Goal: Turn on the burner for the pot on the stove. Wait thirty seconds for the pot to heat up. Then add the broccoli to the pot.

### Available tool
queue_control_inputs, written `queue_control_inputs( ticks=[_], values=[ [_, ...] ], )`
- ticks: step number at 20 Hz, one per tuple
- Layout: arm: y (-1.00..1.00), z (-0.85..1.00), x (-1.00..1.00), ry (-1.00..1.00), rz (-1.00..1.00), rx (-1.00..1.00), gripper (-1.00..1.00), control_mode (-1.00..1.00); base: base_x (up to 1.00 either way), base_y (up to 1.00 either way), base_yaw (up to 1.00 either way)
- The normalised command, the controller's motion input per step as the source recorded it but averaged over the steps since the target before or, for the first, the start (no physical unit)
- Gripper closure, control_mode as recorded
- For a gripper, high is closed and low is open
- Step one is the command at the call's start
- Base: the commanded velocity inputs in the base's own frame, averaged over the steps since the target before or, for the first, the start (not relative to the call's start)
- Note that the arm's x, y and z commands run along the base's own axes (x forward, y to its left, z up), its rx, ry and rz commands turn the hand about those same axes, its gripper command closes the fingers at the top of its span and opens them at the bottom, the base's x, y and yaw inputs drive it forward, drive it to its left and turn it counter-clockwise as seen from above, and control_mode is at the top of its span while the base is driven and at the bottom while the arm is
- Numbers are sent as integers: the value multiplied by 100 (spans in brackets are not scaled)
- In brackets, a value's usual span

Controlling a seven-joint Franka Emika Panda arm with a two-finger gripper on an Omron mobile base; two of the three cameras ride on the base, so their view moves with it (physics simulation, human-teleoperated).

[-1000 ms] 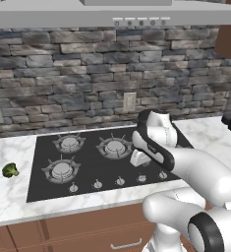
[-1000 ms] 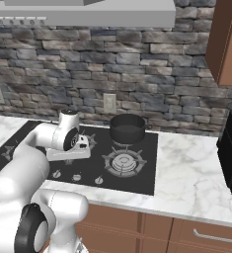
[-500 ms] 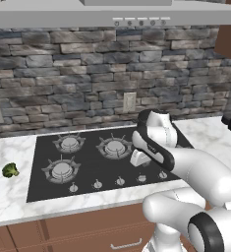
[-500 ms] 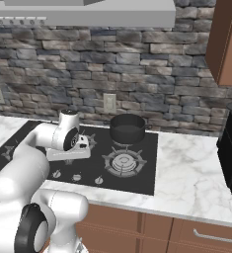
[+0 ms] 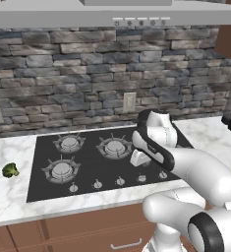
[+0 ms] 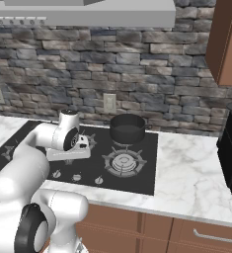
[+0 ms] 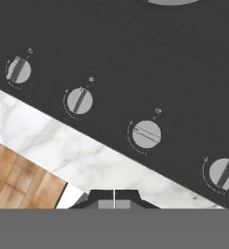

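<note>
End effector [image 7: 114,197] closed, empty, above stove [image 7: 135,48] knobs; pot [image 6: 128,129] on rear burner

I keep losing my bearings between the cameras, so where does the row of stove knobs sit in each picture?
Left base view: the knob row runs along the front edge of the stove, lower centre, in plain view.
Right base view: along the stove's front edge, lower left.
Hand view: four knobs slant across the middle, with the gripper shut just below.
Shared landmark: the marble counter strip bordering the knobs.
</note>
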Motion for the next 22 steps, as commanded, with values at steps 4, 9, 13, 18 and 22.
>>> queue_control_inputs(
  ticks=[4, 9, 13, 18, 22],
  values=[
    [0, 0, 0, 0, 0, 0, 100, -100, 0, 0, 0],
    [0, 0, 0, 0, 0, 0, 100, -100, 0, 0, 0],
    [0, 0, 0, 0, 0, 0, 100, -100, 0, 0, 0],
    [0, 0, 0, 0, 0, 0, 100, -100, 0, 0, 0],
    [0, 0, 0, 0, 0, 0, 100, -100, 0, 0, 0]
  ],
)
